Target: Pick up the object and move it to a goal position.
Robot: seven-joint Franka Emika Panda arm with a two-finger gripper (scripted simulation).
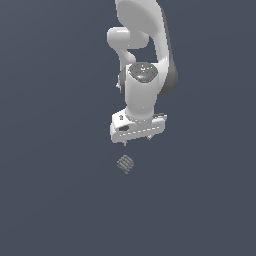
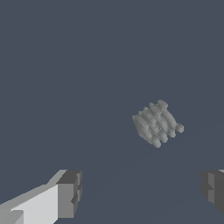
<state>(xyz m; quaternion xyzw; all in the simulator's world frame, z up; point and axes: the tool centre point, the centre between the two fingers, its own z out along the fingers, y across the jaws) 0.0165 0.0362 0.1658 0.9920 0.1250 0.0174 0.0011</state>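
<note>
- Plainly, in the exterior view the gripper (image 1: 136, 141) hangs pointing down from the white arm (image 1: 142, 60), with only the short finger stubs showing under its body; they sit apart and nothing is between them.
- The object (image 1: 125, 164), a small ribbed grey lump, lies just below and slightly toward the exterior view's left of the hand, apart from it, with a clear gap showing. I judge this to be the approach before the grasp: the hand is held above so it can come straight down.
- All round the hand and the object the dark surface (image 1: 55, 190) is bare, with no visible edge, wall or goal marker, so nothing crowds the descent or a later carry.
- In the wrist view the two fingertips (image 2: 69, 194) stand wide apart at the frame's sides, jaws empty.
- The object (image 2: 156, 123) lies ahead of the fingers and nearer one tip than the other, not yet between them; its ribs run at a slant to the finger line.
- I judge a small sideways correction is wanted before closing, perhaps with a turn of the wrist.
</note>
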